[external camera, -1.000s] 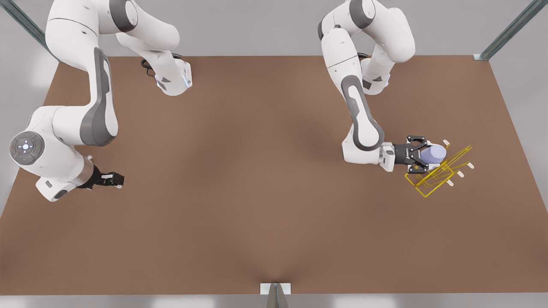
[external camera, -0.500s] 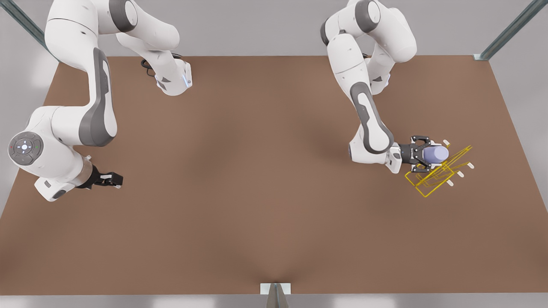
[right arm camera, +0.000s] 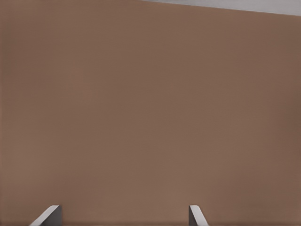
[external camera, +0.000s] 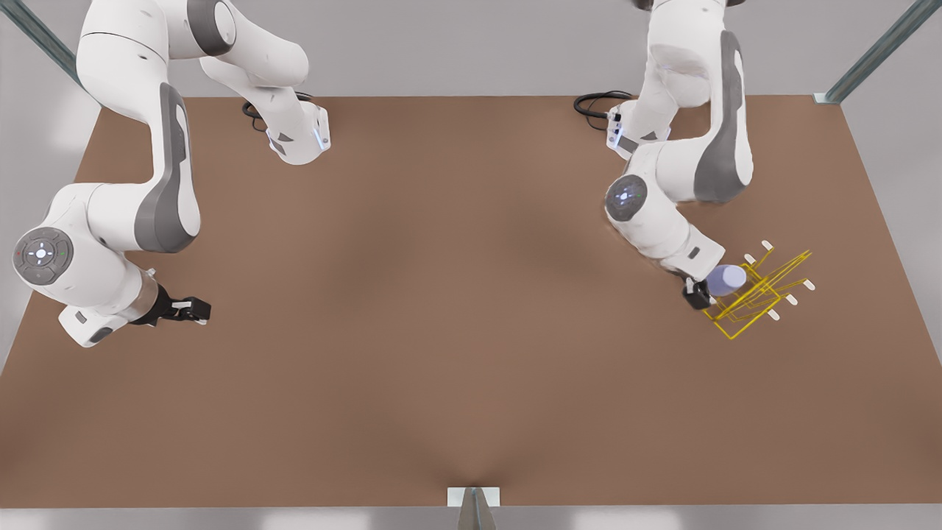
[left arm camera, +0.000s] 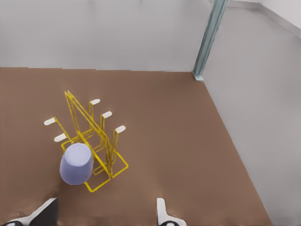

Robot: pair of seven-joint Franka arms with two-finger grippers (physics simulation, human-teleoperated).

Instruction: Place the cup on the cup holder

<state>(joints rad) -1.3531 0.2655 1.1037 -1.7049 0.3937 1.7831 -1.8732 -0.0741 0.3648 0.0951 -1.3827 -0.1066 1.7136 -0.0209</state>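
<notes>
Now the cup sits upside down, its wider rim downward, on the cup holder, over one of the prongs at the rack's left side in the front view. In the left wrist view the cup hangs on the near side of the yellow wire frame, with the white-tipped prongs standing free around it. The rack stands on the brown table, at the front view's right, about midway between the table's far and near edges.

The left gripper is just beside the cup, on its left in the front view. Its fingers are spread wide and hold nothing; the cup is apart from them.

The right gripper waits well apart, at the front view's left side, low above the table. Its fingers are also spread apart with only bare table between them.
</notes>
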